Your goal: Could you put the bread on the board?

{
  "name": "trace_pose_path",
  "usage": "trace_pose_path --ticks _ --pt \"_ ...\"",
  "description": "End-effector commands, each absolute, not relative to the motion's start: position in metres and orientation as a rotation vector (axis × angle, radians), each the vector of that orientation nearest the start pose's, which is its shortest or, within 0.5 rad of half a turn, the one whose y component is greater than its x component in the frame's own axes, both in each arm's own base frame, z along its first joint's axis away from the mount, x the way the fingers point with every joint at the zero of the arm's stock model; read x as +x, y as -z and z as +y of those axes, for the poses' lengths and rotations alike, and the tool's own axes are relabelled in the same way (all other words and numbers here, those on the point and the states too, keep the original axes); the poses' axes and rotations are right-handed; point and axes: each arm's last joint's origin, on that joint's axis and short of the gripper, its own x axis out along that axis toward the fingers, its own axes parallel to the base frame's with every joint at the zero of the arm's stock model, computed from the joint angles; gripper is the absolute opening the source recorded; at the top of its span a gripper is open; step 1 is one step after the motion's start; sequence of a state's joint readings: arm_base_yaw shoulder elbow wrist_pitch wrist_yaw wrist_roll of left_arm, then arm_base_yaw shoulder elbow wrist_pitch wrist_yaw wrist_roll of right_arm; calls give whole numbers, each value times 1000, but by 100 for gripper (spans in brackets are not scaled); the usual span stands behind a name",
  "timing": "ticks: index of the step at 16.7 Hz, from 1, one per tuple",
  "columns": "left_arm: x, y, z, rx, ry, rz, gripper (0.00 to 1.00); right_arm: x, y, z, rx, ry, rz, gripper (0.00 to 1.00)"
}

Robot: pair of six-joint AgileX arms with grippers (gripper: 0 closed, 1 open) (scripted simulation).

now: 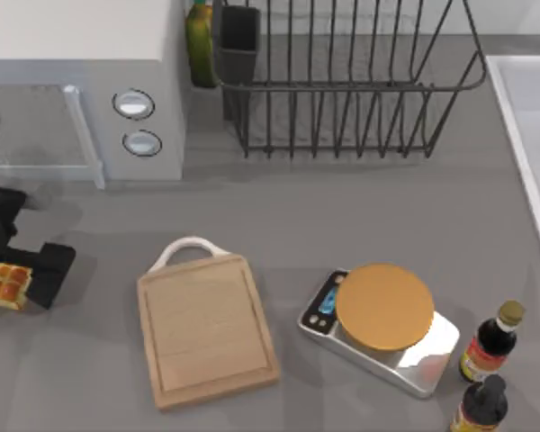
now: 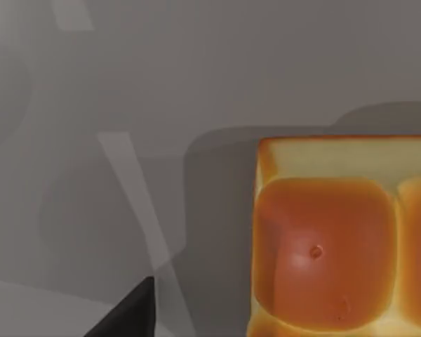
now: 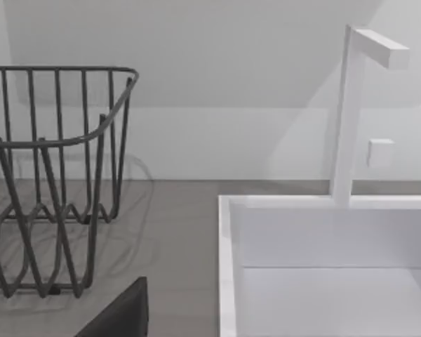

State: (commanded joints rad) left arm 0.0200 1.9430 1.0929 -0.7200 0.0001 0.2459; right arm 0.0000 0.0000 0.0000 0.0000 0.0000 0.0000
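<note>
- Far left of the surface: your left gripper [image 1: 18, 274] sits at the bread [image 1: 4, 284], the small golden block of rolls near the edge. Its dark body covers the fingers, so you cannot tell whether they are spread or pinching the loaf. The left wrist view has the bread [image 2: 337, 239] close below the camera.
- Centre-left: the board [image 1: 207, 328] lies flat and bare, white loop handle toward the back, well apart from the bread.
- Right of the board: a kitchen scale [image 1: 381, 329] with a round orange-brown disc, then two dark bottles [image 1: 490, 342] near the edge.
- The step in hand looks like the pickup. Next, you need a sure hold, a lift, and a carry rightward to the board.
- The right wrist view faces a wire rack [image 3: 52, 175] and a white sink [image 3: 330, 260].
</note>
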Motion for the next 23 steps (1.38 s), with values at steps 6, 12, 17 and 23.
trace_pose_path --ticks 6,12,17,23 --pt "328 -102 8 174 172 1563 0 106 -160 -1 0 0 0 100" --pt "325 -114 9 171 172 1559 0 106 -160 -1 0 0 0 100" --pt "315 -127 8 111 161 1569 0 106 -160 -1 0 0 0 100" --pt "309 -194 4 98 151 1482 0 106 -160 -1 0 0 0 100"
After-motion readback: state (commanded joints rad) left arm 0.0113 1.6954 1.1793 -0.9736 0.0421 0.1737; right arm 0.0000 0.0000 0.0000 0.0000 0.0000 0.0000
